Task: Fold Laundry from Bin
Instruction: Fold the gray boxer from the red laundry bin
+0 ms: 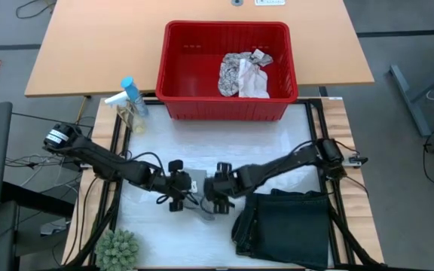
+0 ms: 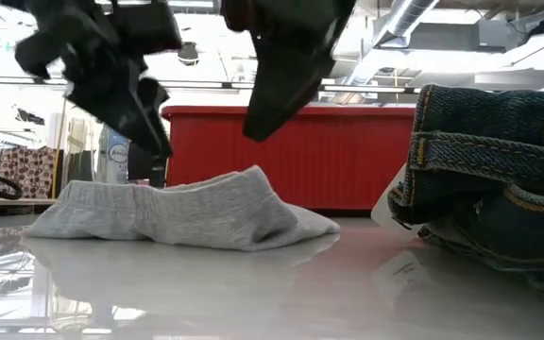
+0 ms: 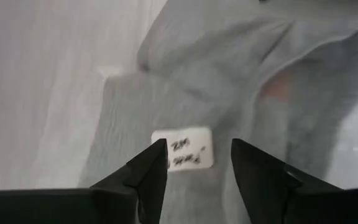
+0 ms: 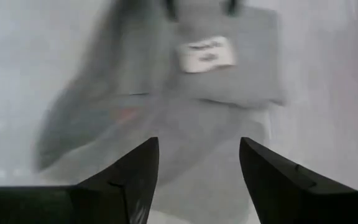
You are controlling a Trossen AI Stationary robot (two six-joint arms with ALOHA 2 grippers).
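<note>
A small grey cloth [image 1: 199, 199] lies flat on the white table top, with a white label [image 3: 184, 149] on it. My left gripper [image 3: 197, 146] stands open just above its left part, and my right gripper [image 4: 197, 144] stands open just above its right part; in the low view both hang over the cloth [image 2: 187, 212]. A folded dark denim garment [image 1: 285, 226] rests on the table at the near right. The red bin [image 1: 224, 27] stands at the far side, and a leaf-patterned cloth [image 1: 239, 74] and a whitish cloth [image 1: 259, 84] lie inside it.
A blue-capped spray bottle [image 1: 130, 98] stands left of the bin. A spiky green plant [image 1: 117, 248] sits at the near left corner. Dark frame rails [image 1: 115, 135] run along both sides of the table top. Bare table top lies between the bin and the grippers.
</note>
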